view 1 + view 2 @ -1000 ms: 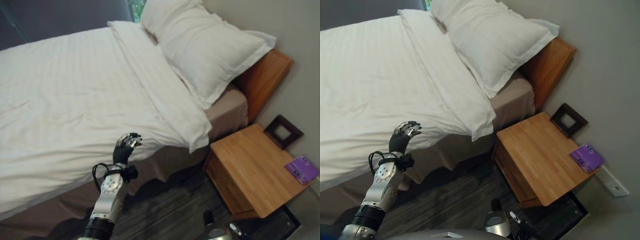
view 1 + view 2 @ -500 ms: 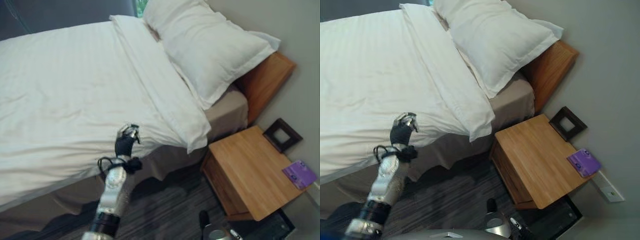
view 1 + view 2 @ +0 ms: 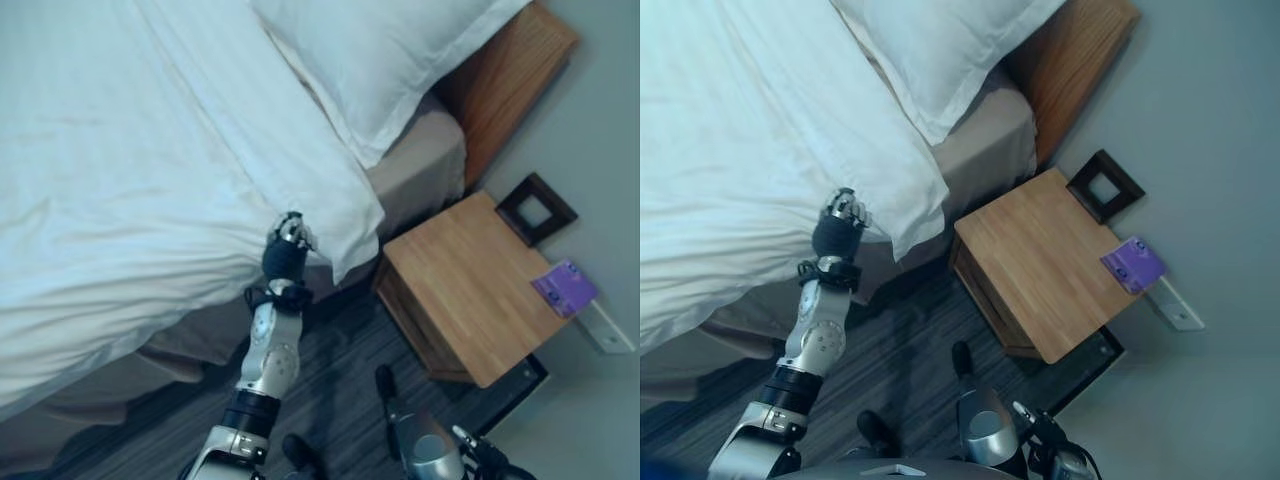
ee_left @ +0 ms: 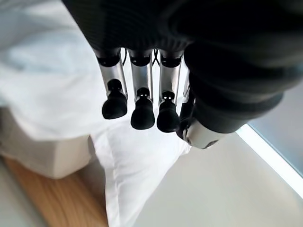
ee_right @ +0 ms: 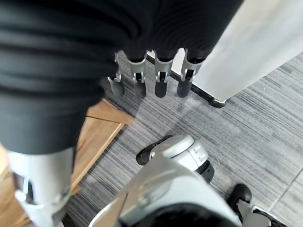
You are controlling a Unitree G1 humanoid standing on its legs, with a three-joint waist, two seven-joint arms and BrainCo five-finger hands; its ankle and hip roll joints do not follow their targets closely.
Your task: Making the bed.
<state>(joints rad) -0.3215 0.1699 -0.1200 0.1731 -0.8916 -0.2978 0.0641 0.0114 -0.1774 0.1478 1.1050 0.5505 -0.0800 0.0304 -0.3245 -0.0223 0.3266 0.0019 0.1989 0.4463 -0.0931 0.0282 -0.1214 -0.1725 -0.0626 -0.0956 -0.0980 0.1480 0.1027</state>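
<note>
From my feed the duvet (image 3: 120,160) already lies spread over the bed (image 3: 420,175), with a few creases left near its hanging corner. My left hand (image 3: 286,250) is at that corner, fingers closed, pinching the duvet. Right of it, the pillow (image 3: 370,60) sits at the headboard (image 3: 505,65). My right hand (image 5: 147,75) hangs loose.

Left hand (image 3: 283,258): dark ribbed cover over back and wrist, silver fingers (image 4: 142,90) ending in rounded black tips, silver-grey forearm behind with a black collar. Right hand (image 5: 147,80): matching dark ribbed cover, silver dark-tipped fingers.
</note>
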